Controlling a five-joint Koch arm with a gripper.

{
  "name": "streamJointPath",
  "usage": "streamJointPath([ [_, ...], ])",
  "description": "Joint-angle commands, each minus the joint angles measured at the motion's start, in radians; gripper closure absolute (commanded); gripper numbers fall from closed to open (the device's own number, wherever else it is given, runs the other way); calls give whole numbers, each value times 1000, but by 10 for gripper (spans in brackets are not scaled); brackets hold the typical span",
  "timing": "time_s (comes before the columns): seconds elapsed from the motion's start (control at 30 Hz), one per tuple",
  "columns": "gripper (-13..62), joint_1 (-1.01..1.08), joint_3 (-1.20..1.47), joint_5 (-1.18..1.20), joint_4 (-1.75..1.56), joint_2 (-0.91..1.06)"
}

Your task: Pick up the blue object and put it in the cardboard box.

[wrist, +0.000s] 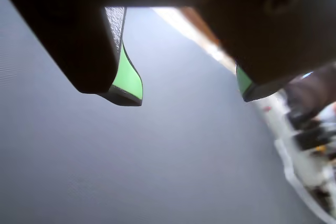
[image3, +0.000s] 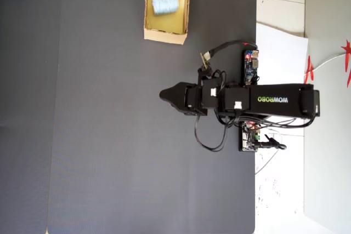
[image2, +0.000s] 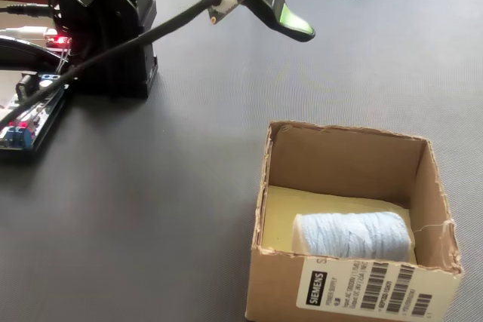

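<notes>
— Where is the blue object (image2: 353,234) at this moment?

— Lying on its side inside the cardboard box (image2: 341,157), on the yellowish floor. In the fixed view it rests toward the near wall, the one with the barcode label (image2: 368,289). The overhead view shows the same roll (image3: 164,2) in the box (image3: 181,6), at the far edge of the dark table (image3: 120,135).

— And the gripper?

— Well apart from the box. In the fixed view the gripper (image2: 326,7) hangs in the air, far and to the left of the box, above bare table. The wrist view shows its fingers (wrist: 127,80) spread wide with nothing between them (green pads facing inward), only grey table beneath.

— The rest of the arm?

— In the overhead view the arm (image3: 241,100) stretches leftward from the table's right edge, with circuit boards (image3: 250,65) beside its base.
</notes>
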Motion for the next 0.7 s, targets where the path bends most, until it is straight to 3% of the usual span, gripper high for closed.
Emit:
streamJointPath([
  [0.0,134,0,-23,32,-69,92],
  [0.27,134,0,285,181,-238,92],
  [0.67,137,3,482,173,-350,92],
])
